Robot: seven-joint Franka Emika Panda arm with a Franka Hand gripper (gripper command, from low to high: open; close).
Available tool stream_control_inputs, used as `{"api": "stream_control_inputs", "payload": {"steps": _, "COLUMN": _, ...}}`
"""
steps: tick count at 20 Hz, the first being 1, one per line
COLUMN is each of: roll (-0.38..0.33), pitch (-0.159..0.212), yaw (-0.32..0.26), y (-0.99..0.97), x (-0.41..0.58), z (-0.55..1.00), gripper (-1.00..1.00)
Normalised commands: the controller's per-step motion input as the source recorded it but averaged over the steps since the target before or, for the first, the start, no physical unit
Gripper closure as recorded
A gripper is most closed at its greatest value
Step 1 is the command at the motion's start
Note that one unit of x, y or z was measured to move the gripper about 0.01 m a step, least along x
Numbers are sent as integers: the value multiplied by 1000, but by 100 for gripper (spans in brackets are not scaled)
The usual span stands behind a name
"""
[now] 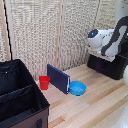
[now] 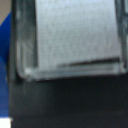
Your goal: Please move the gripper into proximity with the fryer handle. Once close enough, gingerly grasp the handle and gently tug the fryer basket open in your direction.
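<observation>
Overhead, arm (image 1: 107,40) above air fryer (image 1: 107,65)

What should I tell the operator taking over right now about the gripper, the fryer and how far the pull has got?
Gripper: hidden in both views, so open or shut cannot be told. The white-and-grey arm hangs over a black boxy object at the exterior view's right, probably the air fryer.
Fryer handle and basket: neither can be made out. The wrist view shows only a blurred grey panel above a dark surface.
Nearby: red cup, blue board, blue bowl, black fabric bin.
Done: arm over what is probably the fryer; whether the gripper has closed on the handle cannot be told.
Left: pull the basket open.
</observation>
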Motion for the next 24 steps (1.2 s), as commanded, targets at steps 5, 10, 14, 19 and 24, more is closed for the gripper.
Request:
{"api": "stream_control_inputs", "payload": {"steps": 5, "roll": 322, "pitch": 39, "yaw": -151, "y": 309, "x": -31, "z": 161, "gripper": 100}}
{"api": "stream_control_inputs", "payload": {"steps": 10, "roll": 330, "pitch": 59, "yaw": -137, "y": 313, "x": -33, "z": 134, "gripper": 100}}
{"api": "stream_control_inputs", "payload": {"steps": 14, "roll": 229, "pitch": -3, "yaw": -85, "y": 506, "x": -183, "z": 429, "gripper": 100}}
{"api": "stream_control_inputs", "payload": {"steps": 19, "roll": 0, "pitch": -2, "yaw": -11, "y": 793, "x": -215, "z": 649, "gripper": 100}}
{"api": "stream_control_inputs", "payload": {"steps": 24, "roll": -4, "pitch": -21, "yaw": -32, "y": 822, "x": -73, "z": 646, "gripper": 100}}
